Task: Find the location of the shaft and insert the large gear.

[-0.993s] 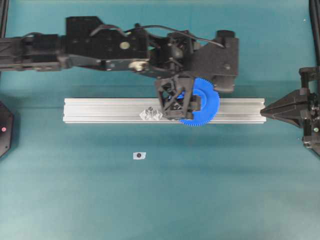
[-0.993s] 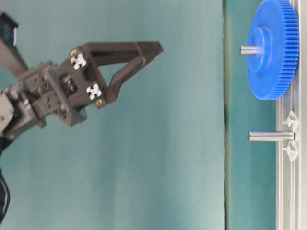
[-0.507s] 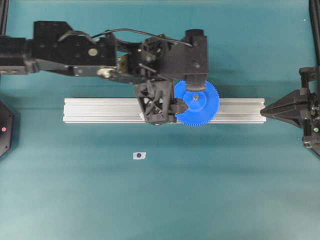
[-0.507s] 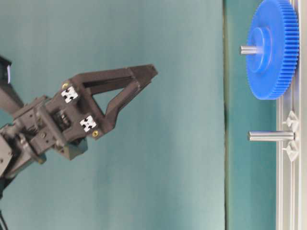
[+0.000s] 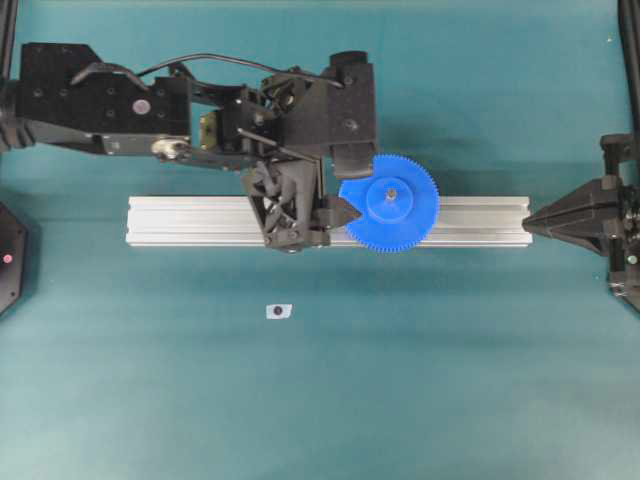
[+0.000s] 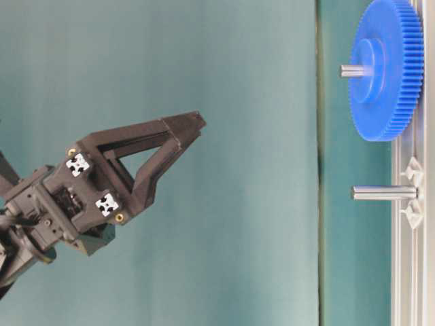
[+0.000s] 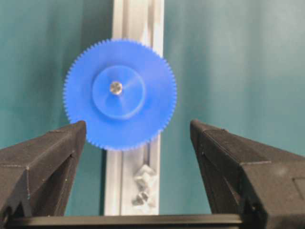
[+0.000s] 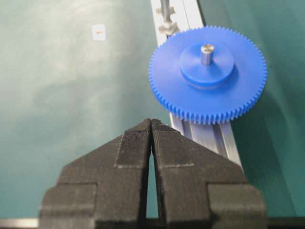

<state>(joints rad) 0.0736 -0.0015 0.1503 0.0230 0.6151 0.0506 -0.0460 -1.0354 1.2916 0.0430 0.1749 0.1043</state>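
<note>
Sitting status: large gear [image 8: 208,76] lies flat on the aluminium rail [image 5: 200,220], hub up, threaded over the shaft [image 8: 207,53], whose tip pokes through the centre hole.
Neighbour peg: second peg [image 6: 384,193] stands bare on the same rail, between two clear mount pieces [image 6: 412,171], just beside the gear.
Left gripper [image 7: 138,138]: jaws wide apart, holding nothing, clear of the gear in the table-level view.
Right gripper [image 8: 151,125]: fingers pressed together, empty, parked at the rail's end.
Step in hand (judged): insertion looks done; retreat is the remaining move.
Doing it well: lift the left gripper straight away, keeping both fingers off the gear teeth and the bare peg.
Stray item: small white tag [image 5: 279,311] on the table, well apart.
</note>
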